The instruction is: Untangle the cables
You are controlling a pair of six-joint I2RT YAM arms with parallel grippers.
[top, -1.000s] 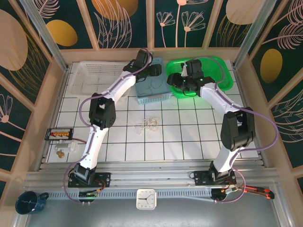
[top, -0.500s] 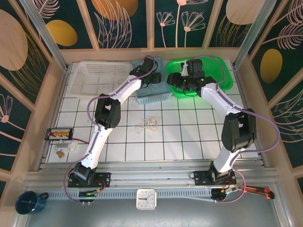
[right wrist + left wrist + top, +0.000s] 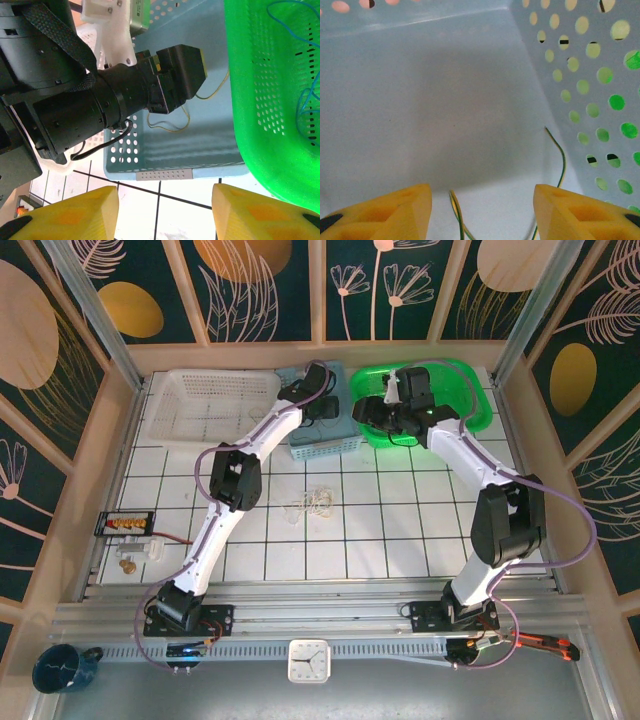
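Cables (image 3: 315, 502) not yet untangled sit unmoved as a pale bundle mid-counter (image 3: 400, 530). Right gripper (image 3: 165, 205) hangs beside the green basket (image 3: 260, 125), which holds a blue cable (image 3: 302, 100); its jaws are open and empty. The left arm has pushed deeper into the blue basket (image 3: 325, 448), and the left gripper (image 3: 482, 200) has its jaws open astride a loose yellowish wire (image 3: 563, 162), probably one strand just sorted.

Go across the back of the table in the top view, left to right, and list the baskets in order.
white basket → blue basket → green basket
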